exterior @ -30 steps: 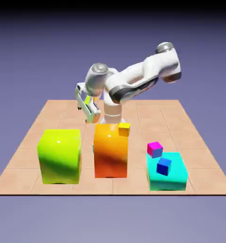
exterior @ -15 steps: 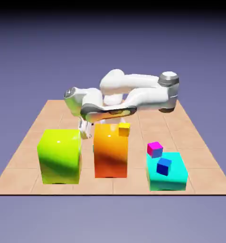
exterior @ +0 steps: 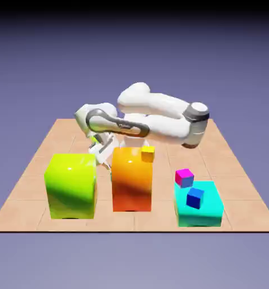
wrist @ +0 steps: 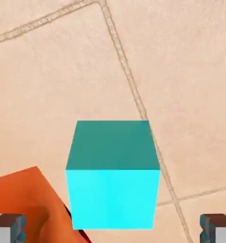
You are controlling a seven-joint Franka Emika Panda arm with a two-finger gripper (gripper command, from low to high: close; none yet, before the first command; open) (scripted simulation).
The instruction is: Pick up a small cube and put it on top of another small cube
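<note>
Down at the bottom of the hand view, the grey two-finger claw [wrist: 113,228] is wide open and holds nothing, with the small bright cyan cube [wrist: 113,175] just below the middle of the frame, between the finger tips and a bit above them. The big shiny orange block [wrist: 20,201] shows at the lower left, and the pale tiled tabletop [wrist: 191,95] fills the rest.

Arm Folded Low, Fingers Wide Apart

The white arm [exterior: 159,118] bends out to the exterior view's right, then doubles back left — its gripper [exterior: 107,162] angled downward, partly hidden — while the hand view shows both fingertips [wrist: 218,228] spread far apart, nothing between them gripped
</note>
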